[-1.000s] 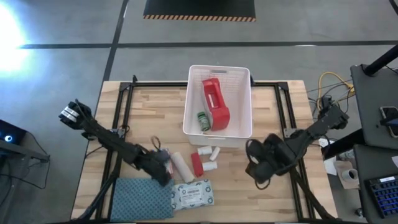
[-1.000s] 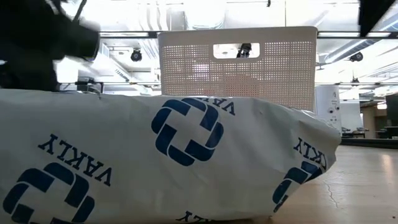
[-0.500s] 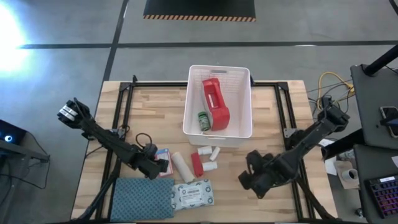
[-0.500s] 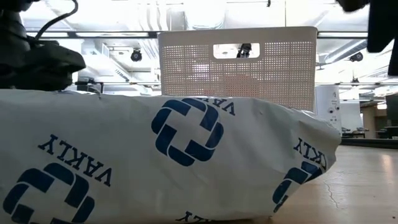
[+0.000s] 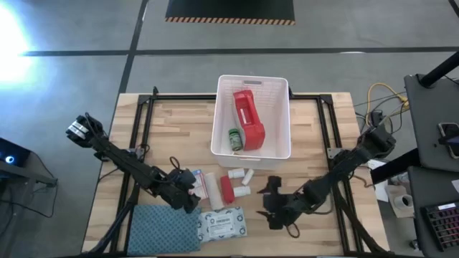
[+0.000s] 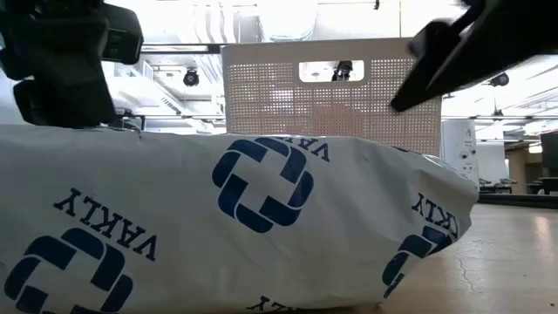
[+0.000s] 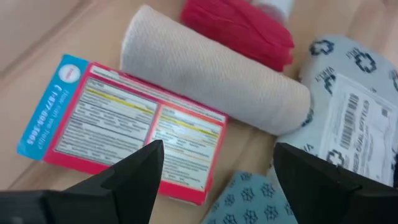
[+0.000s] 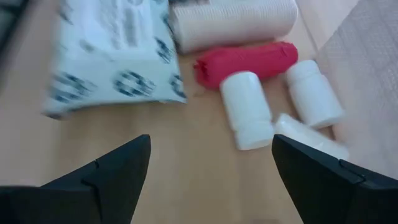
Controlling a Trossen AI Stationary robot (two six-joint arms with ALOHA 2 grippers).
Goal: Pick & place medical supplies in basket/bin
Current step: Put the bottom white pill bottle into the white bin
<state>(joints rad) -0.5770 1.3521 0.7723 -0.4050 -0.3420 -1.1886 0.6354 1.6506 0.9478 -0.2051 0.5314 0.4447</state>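
Note:
The white slotted bin (image 5: 278, 107) holds a red-and-white pouch (image 5: 247, 118) and a small green-capped bottle (image 5: 234, 138). In front of it on the table lie a pink-and-blue box (image 7: 124, 124), a beige roll (image 7: 211, 81), a red roll (image 8: 245, 62), small white bottles (image 8: 245, 109) and a white wipes packet (image 5: 222, 223). My left gripper (image 7: 214, 180) hovers open above the box's near edge. Coming from the right, my right gripper (image 8: 211, 180) hangs open above bare wood, pointing at the bottles and touching nothing.
A blue-grey patterned cloth (image 5: 163, 229) lies at the near left, beside the wipes packet. In the low view the packet (image 6: 261, 227) fills the foreground in front of the bin (image 6: 331, 96). Bare wood (image 5: 315, 143) lies to the right of the bin.
My right gripper has come down and toward the table's left, nearer the bottles and rolls, and its wrist has rolled; it stays open. My left gripper drew back slightly to the left, then returned over the box, still open. The pink-and-blue box and the beige roll's far end have shifted slightly right.

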